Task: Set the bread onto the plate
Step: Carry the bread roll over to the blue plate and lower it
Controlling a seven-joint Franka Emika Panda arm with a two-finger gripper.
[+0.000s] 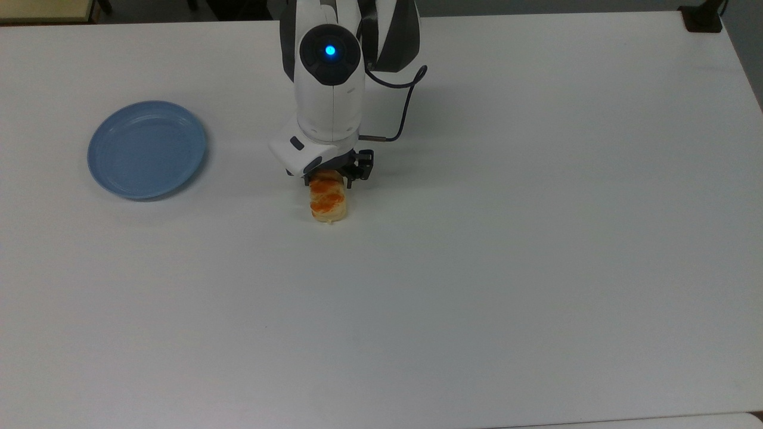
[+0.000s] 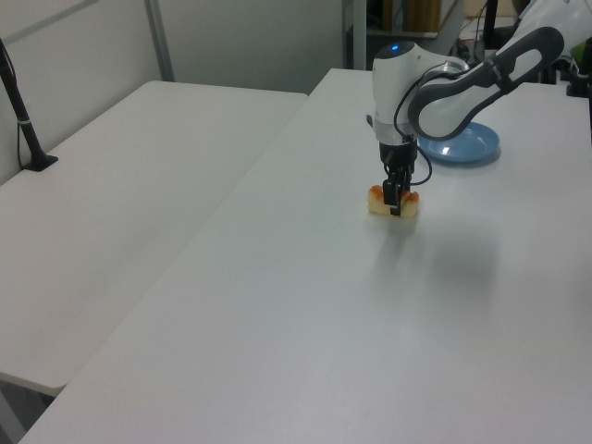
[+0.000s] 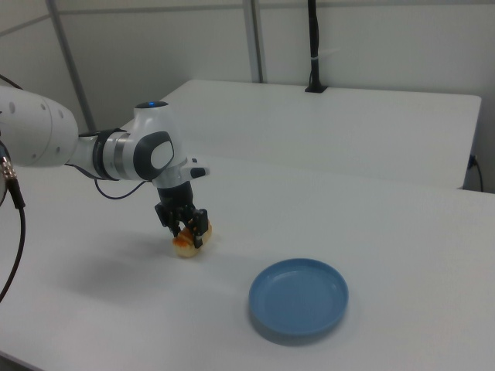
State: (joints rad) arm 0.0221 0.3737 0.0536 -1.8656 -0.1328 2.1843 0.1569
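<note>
**Grasp Phase: Gripper Lowered Over Bread, Closure Pending**

Positioned at table level: gripper, straddling the far end of the bread as seen in the top view. Fingers spread apart, one on each long side of the bun, not yet pressed against it as far as can be judged. In the left view, gripper set down across the bread, fingers reaching to the white table. Same arrangement in the right view: gripper low over the bread.

Bread resting flat on the table, striped glaze upward, not lifted. Light-blue plate bare, well apart from the bread, toward the top view's left; plate toward the right view's right.

Step in hand, by judgement: pre-grasp completed, closure due.

Next move calls for:
- Closing across the narrow width, with moderate force; soft bun likely to deform.
- Vertical lift clearing the raised rim.
- Transfer toward the plate, then lowering and release near its centre.
</note>
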